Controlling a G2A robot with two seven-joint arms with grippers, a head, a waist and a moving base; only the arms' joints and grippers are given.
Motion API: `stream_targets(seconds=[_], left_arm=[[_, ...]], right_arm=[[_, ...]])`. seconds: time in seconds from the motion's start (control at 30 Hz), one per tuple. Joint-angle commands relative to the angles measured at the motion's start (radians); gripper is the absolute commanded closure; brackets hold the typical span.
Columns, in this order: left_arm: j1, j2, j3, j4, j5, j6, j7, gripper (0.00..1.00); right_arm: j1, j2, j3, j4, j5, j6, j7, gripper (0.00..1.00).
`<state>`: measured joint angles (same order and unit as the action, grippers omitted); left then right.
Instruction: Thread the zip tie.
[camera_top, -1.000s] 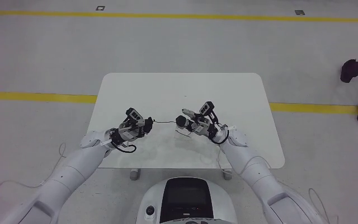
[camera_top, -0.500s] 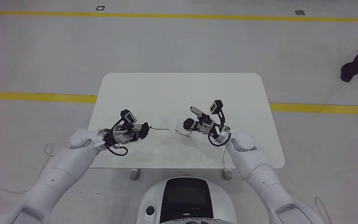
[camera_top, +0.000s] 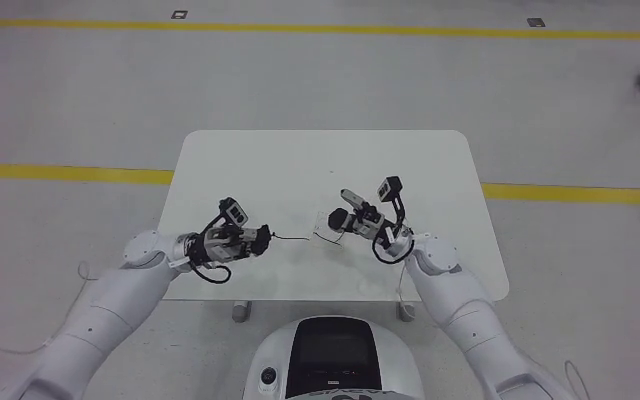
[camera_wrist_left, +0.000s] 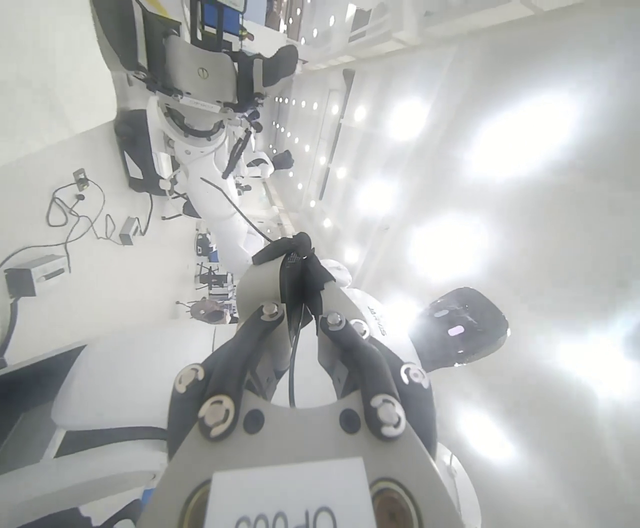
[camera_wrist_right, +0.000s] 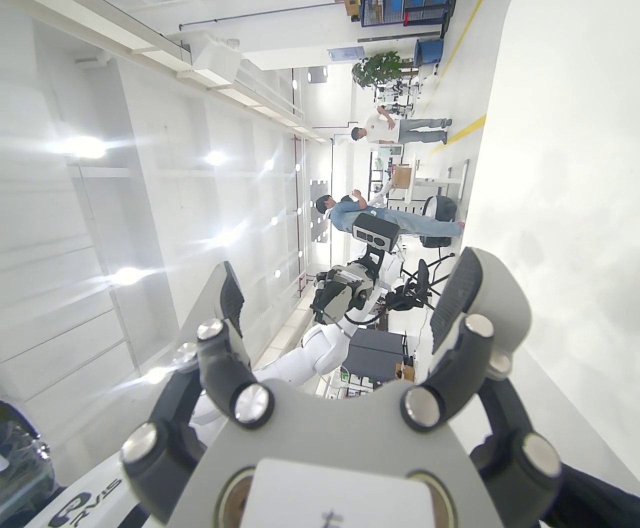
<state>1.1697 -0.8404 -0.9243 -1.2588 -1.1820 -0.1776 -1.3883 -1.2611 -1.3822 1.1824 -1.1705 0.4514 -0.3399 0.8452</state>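
Observation:
A thin black zip tie (camera_top: 287, 238) sticks out sideways from my left gripper (camera_top: 262, 239) toward the table's middle, held above the white table (camera_top: 420, 160). In the left wrist view the left gripper (camera_wrist_left: 296, 250) is shut on the zip tie (camera_wrist_left: 295, 340), whose strap runs back between the fingers. My right gripper (camera_top: 333, 221) hangs a short way to the right of the tie's free end, apart from it. In its own view the right gripper (camera_wrist_right: 345, 290) stands open with nothing between its ribbed pads (camera_wrist_right: 457, 295).
The tabletop carries a clear, flat piece with another thin black strip; its front edge (camera_top: 300, 297) lies just below both arms. Yellow floor lines run behind the table. People stand far off in the room in the right wrist view.
The two grippers have drawn a little apart, and the right one has opened fully. The left one moved left and toward the front edge with the tie; the right one backed off to the right.

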Motion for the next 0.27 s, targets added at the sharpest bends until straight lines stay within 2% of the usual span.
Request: stream_targets(seconds=[0.0, 0.23], left_arm=[[0.004, 0.001, -0.008, -0.019, -0.009, 0.005, -0.002, 1.0], [0.023, 0.008, -0.031, -0.085, -0.026, 0.012, -0.002, 1.0]], right_arm=[[-0.012, 0.003, 0.014, -0.02, -0.003, 0.0, -0.004, 0.0], [-0.04, 0.009, 0.053, -0.065, -0.007, 0.0, -0.021, 0.0]])
